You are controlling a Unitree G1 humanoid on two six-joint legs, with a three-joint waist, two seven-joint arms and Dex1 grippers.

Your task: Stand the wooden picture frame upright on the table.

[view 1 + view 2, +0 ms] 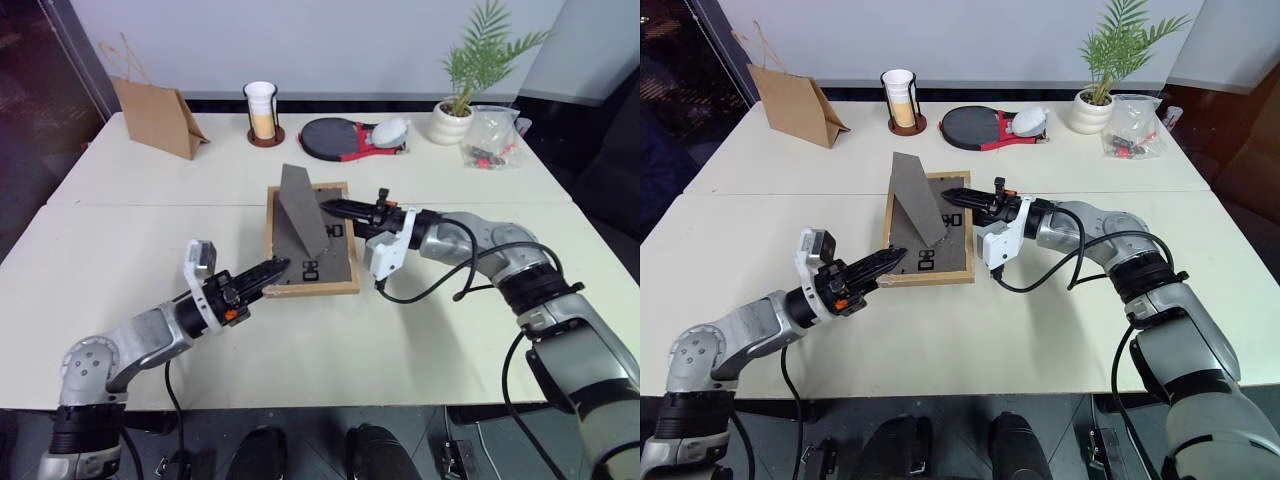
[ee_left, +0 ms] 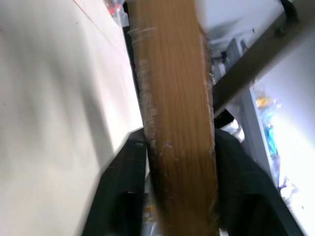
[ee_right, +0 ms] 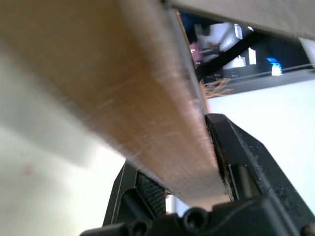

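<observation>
Pale tabletop under you, two panels with a seam running across, and the frame is held up off the table at the centre, dark back up, its stand already swung out and rising like a fin. Along the far edge, from ten o'clock round to two, you've got a paper bag, a cup stack, a red paddle, a potted plant and a clear pouch, all well apart from the work. Your left gripper comes in from eight o'clock, and the wrist view has the wooden rail running between its two fingers, jaws part open and straddling the near-left corner; whether they actually pinch, you cannot tell. Your right gripper reaches in from three o'clock, jaws partly closed around the right rail near the far corner, wood between the fingers in the wrist view, though a firm squeeze is not certain there either. My read: you already have the frame lifted between the grippers. Get both holds firm on wood, not on the stand. Then tip the far edge up and lower the near edge to the table, so the stand's foot can land behind. Go slow, since a loose pinch may let the rail slide and drop it flat again.
</observation>
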